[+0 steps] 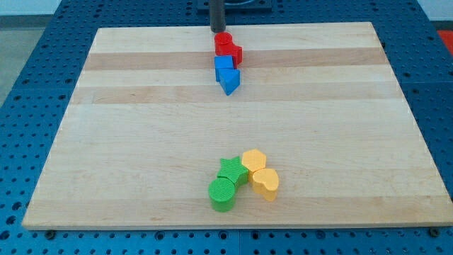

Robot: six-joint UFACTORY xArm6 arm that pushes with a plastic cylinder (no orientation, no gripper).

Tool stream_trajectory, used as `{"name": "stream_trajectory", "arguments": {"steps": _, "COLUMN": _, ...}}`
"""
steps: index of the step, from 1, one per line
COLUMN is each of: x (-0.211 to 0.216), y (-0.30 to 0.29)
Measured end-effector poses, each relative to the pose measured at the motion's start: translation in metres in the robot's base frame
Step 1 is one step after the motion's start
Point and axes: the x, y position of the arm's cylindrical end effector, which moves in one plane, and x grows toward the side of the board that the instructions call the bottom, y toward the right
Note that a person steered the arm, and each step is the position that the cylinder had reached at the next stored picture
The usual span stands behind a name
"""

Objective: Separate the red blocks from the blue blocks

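Item: red blocks [228,48]. A close-packed pair, or possibly one block of irregular outline; the exact shape cannot be made out. Location: near the view's top edge of the desk [141,142], about mid-width. Touching, on the side toward the view's bottom, the blue blocks.

Item: blue blocks [227,75]. Two pieces, a squarish one above a wedge or triangular one [229,82], stacked in line with the red ones so that all four form a short column running top to bottom of the view.

Handling, judged: small, rigid, light pieces, likely plastic or painted wood, sliding readily on smooth timber. Not fragile. No taking hold is possible; contact must be a push on a flat side face, near its middle, or the piece will spin away. Since red and blue touch, a push down the column would carry both along; a sideways push on the red alone seems the better course.

Item: tool, a plain dark rod with nothing to open or close. My tip [217,30] stands just beyond the red blocks toward the view's top, touching or nearly so; which cannot be told.

Other stock: green star [231,170], green cylinder [222,194], yellow hexagon [253,160], yellow heart [266,183], clustered near the view's bottom, well apart from the task pieces.
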Motion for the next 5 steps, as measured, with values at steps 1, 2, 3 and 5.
{"name": "stream_trajectory", "arguments": {"steps": 1, "x": 0.022, "y": 0.000}}
{"name": "stream_trajectory", "arguments": {"steps": 2, "x": 0.033, "y": 0.000}}
{"name": "stream_trajectory", "arguments": {"steps": 3, "x": 0.053, "y": 0.001}}
{"name": "stream_trajectory", "arguments": {"steps": 5, "x": 0.070, "y": 0.010}}
